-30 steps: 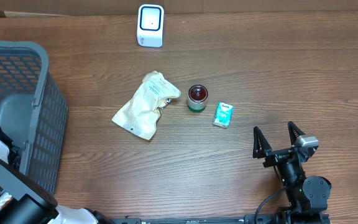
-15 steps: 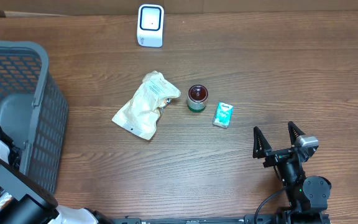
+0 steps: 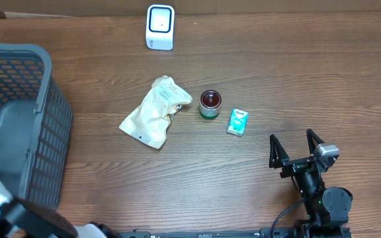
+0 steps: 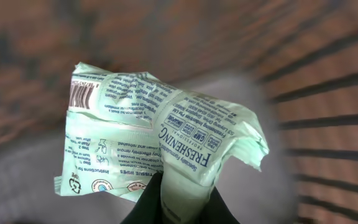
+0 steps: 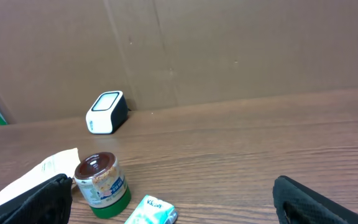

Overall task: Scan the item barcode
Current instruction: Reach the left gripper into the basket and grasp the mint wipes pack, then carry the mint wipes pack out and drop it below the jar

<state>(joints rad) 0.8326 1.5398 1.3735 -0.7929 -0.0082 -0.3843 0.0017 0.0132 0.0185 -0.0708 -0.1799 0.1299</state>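
Item one, we list the left gripper (image 4: 179, 202), clamped on the lower edge of a pale green freshening wipes pack (image 4: 160, 130), with the barcode (image 4: 83, 97) at the pack's 10 o'clock corner. Item two, we list the right gripper (image 3: 296, 149) at the table's (image 3: 296, 73) 5 o'clock, fingers wide apart and holding nothing. We also record the white scanner (image 3: 160, 26) at 12 o'clock, the grey basket (image 3: 45, 79) at 9 o'clock with its mesh blurred behind the held pack, and mid-table a cream pouch (image 3: 156, 111), green-based jar (image 3: 210, 104) and small teal pack (image 3: 238, 121).

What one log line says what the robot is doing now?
left gripper: shut on wipes pack | right gripper: open, empty | barcode: showing on pack | scanner: on table | scan: not done
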